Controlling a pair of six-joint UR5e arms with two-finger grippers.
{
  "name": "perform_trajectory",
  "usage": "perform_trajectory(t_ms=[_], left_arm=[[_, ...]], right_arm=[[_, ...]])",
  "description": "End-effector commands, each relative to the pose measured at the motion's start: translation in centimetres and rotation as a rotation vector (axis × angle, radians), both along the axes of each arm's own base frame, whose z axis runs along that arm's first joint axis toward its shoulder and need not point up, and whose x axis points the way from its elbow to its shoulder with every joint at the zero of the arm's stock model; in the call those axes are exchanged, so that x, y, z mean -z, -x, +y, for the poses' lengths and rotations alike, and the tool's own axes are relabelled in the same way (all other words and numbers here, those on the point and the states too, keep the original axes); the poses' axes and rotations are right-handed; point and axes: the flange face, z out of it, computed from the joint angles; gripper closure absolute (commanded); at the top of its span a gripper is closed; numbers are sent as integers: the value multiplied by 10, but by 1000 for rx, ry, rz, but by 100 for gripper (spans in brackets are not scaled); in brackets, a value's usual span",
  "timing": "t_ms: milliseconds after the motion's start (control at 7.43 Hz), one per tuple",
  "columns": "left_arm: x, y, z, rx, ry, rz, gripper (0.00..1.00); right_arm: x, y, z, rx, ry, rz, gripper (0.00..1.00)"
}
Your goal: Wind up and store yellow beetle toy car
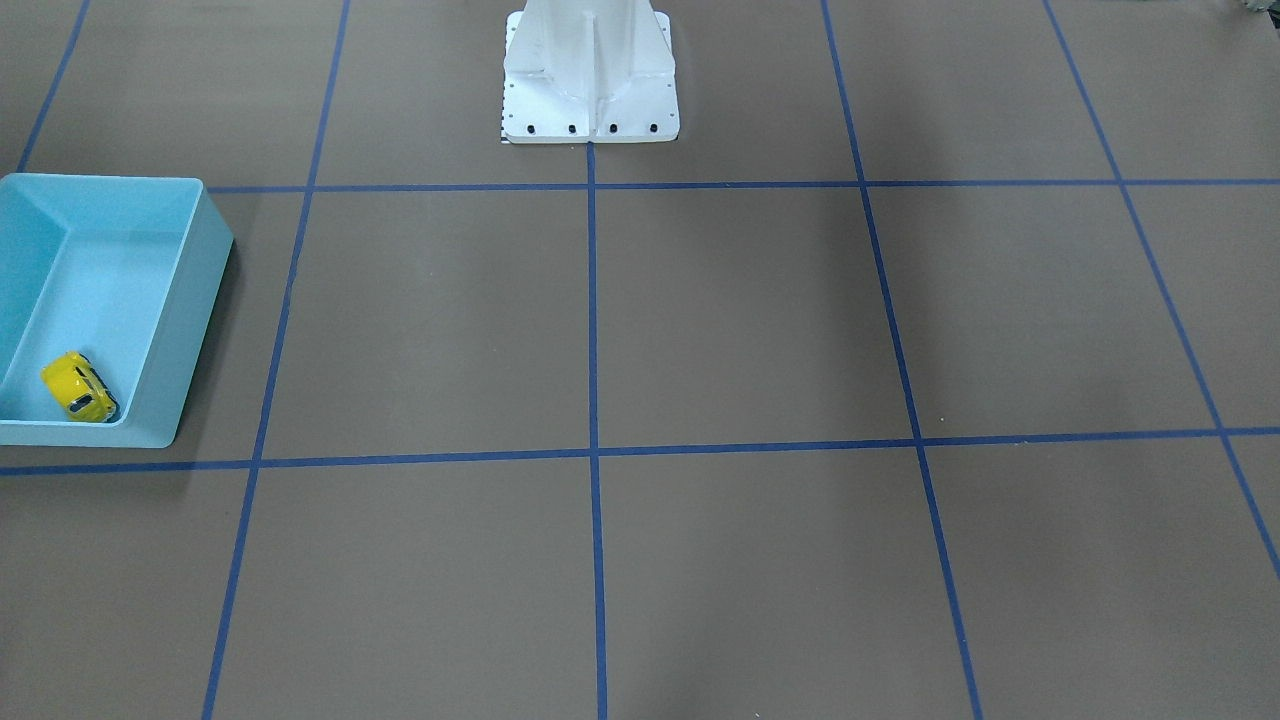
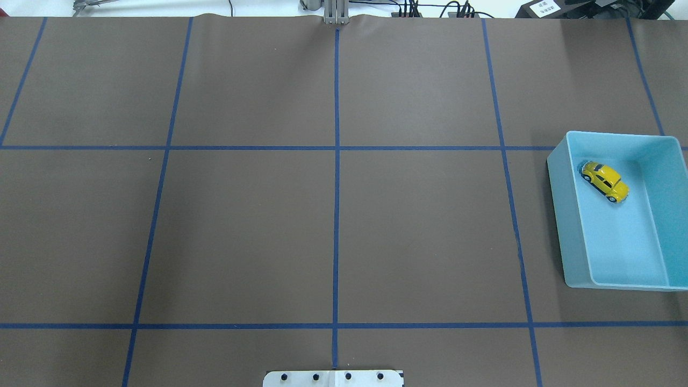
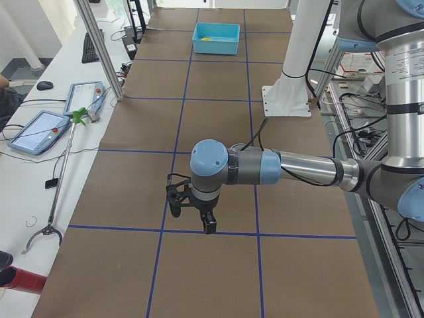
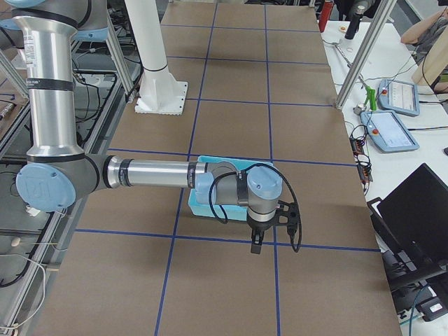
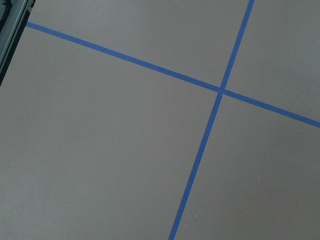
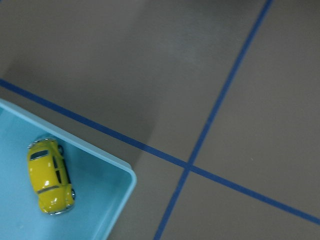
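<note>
Car sits on its wheels inside the bin, near its 11 o'clock corner in the overhead view. The bin lies at 3 o'clock on the table. Left gripper and right gripper hang above the table; their jaws stand wide open.

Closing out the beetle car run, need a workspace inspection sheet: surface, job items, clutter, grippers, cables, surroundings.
Surface: brown table cover with a blue tape grid, lying flat.
Job's things: yellow beetle toy car on its wheels inside the blue bin, near a corner.
Clutter: nothing seen.
Grippers: left gripper and right gripper hang above the cover, neither touching the car; both are open.
Cables: bundle beyond the far table edge.
Surroundings: teach pendants and a laptop on side benches.
</note>
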Motion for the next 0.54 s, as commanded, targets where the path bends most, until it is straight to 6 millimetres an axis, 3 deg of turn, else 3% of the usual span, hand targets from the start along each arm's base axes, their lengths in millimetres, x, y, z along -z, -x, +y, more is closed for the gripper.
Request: perform_trajectory(t_ms=[0,404], left_arm=[[1,0,-1,1,-2,0,0],[3,0,-2,4,-3,1,0]], right_arm=[[-2,0,6,3,-3,-2,0],[2,1,9,3,-8,-7,0]])
